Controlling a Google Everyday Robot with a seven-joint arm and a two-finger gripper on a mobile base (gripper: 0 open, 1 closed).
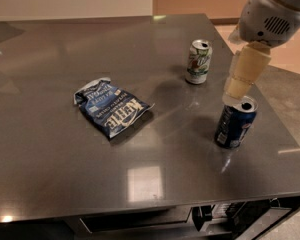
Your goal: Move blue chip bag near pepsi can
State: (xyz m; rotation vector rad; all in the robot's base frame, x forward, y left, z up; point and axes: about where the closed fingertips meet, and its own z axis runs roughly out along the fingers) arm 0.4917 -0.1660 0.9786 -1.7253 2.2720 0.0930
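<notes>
The blue chip bag [111, 107] lies flat and crumpled on the grey table [65, 174], left of centre, white lettering facing up. The pepsi can [235, 122] stands upright near the table's right edge, well to the right of the bag. My gripper [238, 90] hangs from the white arm housing [273, 11] at the upper right. Its cream-coloured end sits just above and behind the pepsi can's top, far from the bag. It holds nothing that I can see.
A white and green can [198, 61] stands upright behind the pepsi can, toward the back right. The table's right edge [285, 129] runs close to the pepsi can, with floor beyond. Dark equipment shows under the front edge [225, 216].
</notes>
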